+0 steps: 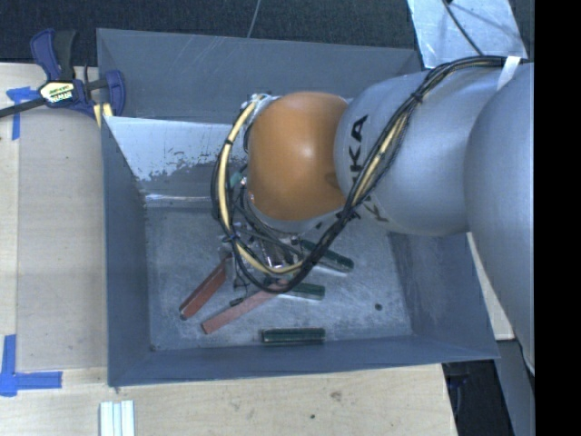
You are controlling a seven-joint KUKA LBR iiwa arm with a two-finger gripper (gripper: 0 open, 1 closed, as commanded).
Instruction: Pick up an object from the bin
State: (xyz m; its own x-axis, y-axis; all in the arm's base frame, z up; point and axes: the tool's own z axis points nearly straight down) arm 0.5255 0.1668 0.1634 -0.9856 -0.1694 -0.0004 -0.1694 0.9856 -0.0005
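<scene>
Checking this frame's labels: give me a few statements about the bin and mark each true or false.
A reddish-brown stick lies left of centre on the floor of the bin. True.
The stick by the near wall is red. False: it is dark green.
The orange cover hangs over the bin's middle. True.
The arm enters from the view's left. False: it comes from the right.
</scene>
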